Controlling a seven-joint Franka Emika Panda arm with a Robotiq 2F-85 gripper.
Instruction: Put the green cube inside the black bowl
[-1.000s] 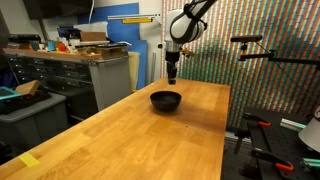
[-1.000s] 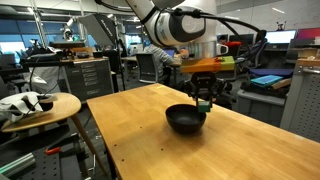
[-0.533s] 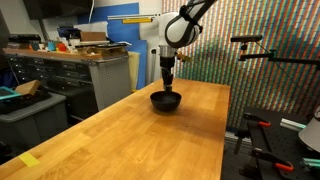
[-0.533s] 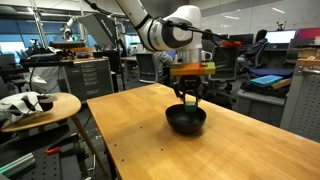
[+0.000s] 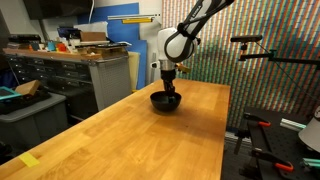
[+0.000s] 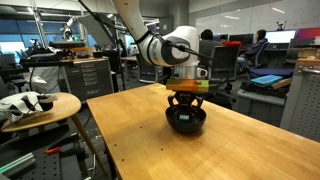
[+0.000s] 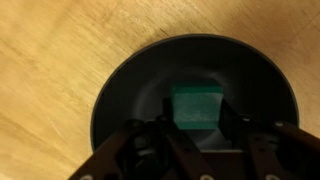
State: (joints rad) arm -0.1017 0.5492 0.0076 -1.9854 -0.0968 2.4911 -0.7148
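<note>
The black bowl (image 5: 166, 102) sits at the far end of the wooden table and shows in both exterior views (image 6: 186, 123). My gripper (image 5: 167, 92) reaches down into it (image 6: 186, 104). In the wrist view the green cube (image 7: 195, 107) sits between my two fingers (image 7: 195, 122), which press on its sides. It hangs just above the inside of the bowl (image 7: 112, 90). In the first exterior view the gripper and the bowl rim hide the cube.
The long wooden table (image 5: 130, 140) runs toward the camera. A round side table (image 6: 35, 108) with white objects stands beside it. Cabinets and a cluttered workbench (image 5: 80, 60) stand behind. A tripod arm (image 5: 262, 50) sits beyond the far edge.
My gripper has moved sideways over the bowl and come down into it, with the green cube still between the fingers.
</note>
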